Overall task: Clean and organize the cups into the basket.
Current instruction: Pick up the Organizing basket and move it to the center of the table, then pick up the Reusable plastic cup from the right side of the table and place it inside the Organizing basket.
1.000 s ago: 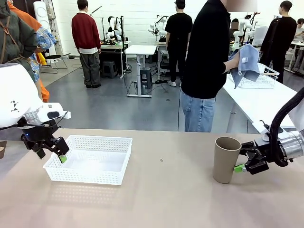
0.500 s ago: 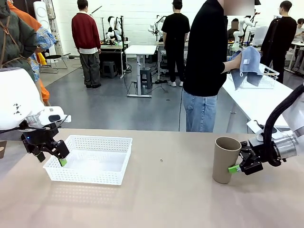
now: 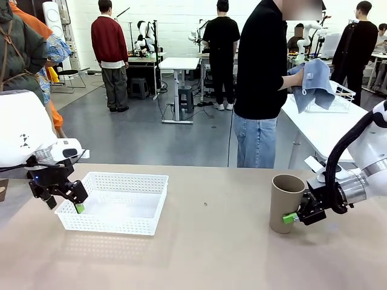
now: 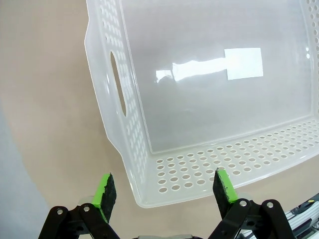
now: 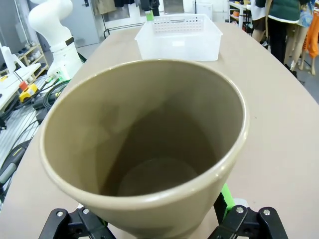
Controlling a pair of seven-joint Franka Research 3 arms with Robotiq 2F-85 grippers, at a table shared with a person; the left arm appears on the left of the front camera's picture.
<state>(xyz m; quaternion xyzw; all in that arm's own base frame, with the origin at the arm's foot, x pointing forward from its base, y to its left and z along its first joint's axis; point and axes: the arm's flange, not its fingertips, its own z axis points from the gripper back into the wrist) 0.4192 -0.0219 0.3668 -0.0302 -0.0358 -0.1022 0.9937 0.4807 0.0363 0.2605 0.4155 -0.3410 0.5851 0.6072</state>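
Sliding in from the right over the last second, my right gripper (image 3: 291, 217) has reached the cup (image 3: 285, 199) and now straddles its lower wall. Under everything lies the tan table (image 3: 205, 254). Beyond its far edge a person (image 3: 260, 72) stands holding a blue cloth (image 3: 314, 81). The white basket (image 3: 112, 225) sits on my left side of the table. The tan cup stands upright on the right side, well apart from the basket. My right fingers are spread wide, one on each side of it; whether the pads touch I cannot tell. My left gripper (image 3: 65, 204) hangs just beside the basket's left short end, jaws apart, holding nothing.
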